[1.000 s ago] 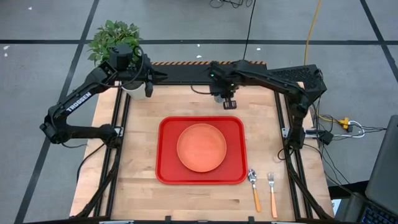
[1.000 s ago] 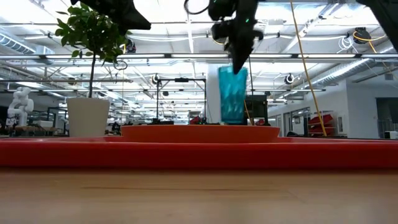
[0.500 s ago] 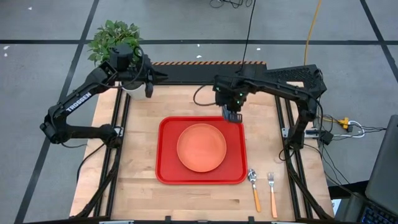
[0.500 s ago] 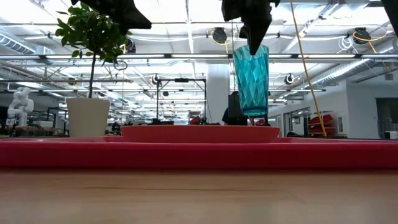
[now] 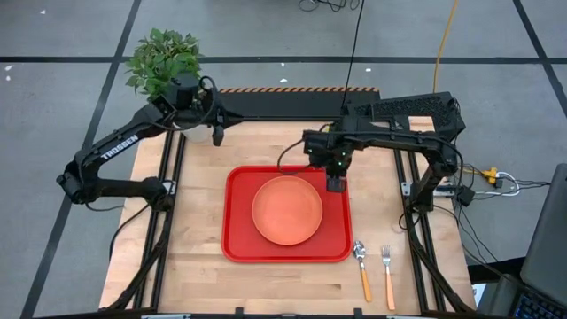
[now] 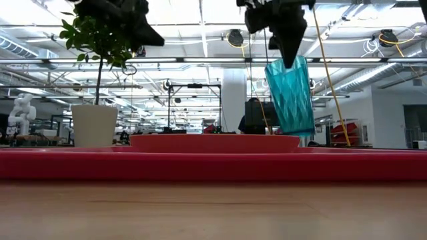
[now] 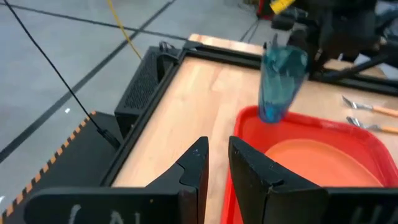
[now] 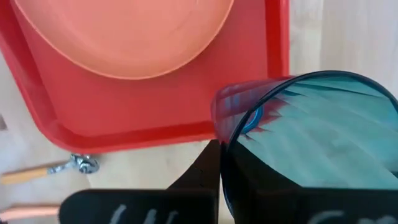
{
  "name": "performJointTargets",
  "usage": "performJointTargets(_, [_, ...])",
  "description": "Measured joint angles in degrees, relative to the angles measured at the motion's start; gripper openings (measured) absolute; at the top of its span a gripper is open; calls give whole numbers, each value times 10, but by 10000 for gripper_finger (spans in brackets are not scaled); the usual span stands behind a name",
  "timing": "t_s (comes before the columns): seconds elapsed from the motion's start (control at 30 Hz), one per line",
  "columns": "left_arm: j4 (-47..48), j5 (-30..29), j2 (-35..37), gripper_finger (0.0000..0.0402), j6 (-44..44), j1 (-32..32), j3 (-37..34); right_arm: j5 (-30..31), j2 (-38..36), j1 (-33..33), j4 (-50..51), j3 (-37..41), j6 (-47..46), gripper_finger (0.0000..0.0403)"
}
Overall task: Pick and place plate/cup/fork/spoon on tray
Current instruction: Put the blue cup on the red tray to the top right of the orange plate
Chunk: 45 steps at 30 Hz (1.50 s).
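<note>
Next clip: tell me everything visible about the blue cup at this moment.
The cup is a translucent teal-blue plastic tumbler with faceted, ribbed sides, slightly tapered toward its base. It looks empty. The right gripper is shut on its rim and holds it in the air, tilted, with its base leaning away from upright. It hangs above the far right corner of the red tray, beside the orange plate, and touches neither.

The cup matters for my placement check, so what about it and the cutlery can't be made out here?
- High view: the cup is hidden under the right tool.
- Low view: the tray rim hides what lies below the cup, and the cutlery.
- Right wrist view: the fork is cut off by the edge.
</note>
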<state>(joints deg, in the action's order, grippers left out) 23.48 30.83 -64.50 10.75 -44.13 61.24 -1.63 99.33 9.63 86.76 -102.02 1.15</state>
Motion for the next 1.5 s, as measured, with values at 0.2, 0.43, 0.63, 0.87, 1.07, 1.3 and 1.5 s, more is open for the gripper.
performJointTargets(0.2, [-101,1,0,65,-46,2,-58,-2,-59,0,-76,90,-34,0])
performJointTargets(0.43, [-158,1,0,65,-34,30,-73,-18,-103,0,-160,174,-58,0])
performJointTargets(0.63, [-179,1,0,65,23,76,-73,-16,-95,0,-172,198,-53,0])
performJointTargets(0.87, [-194,-5,0,65,31,102,-73,-15,-95,0,-193,203,-49,0])
performJointTargets(1.07, [-194,-5,0,65,31,109,-73,-16,-94,0,-211,203,-52,0])
performJointTargets(1.3, [-192,-5,0,65,25,109,-73,-42,-94,0,-215,203,-64,0])
performJointTargets(1.5, [-190,-6,0,65,25,109,-73,-46,-94,0,-215,203,-67,24])
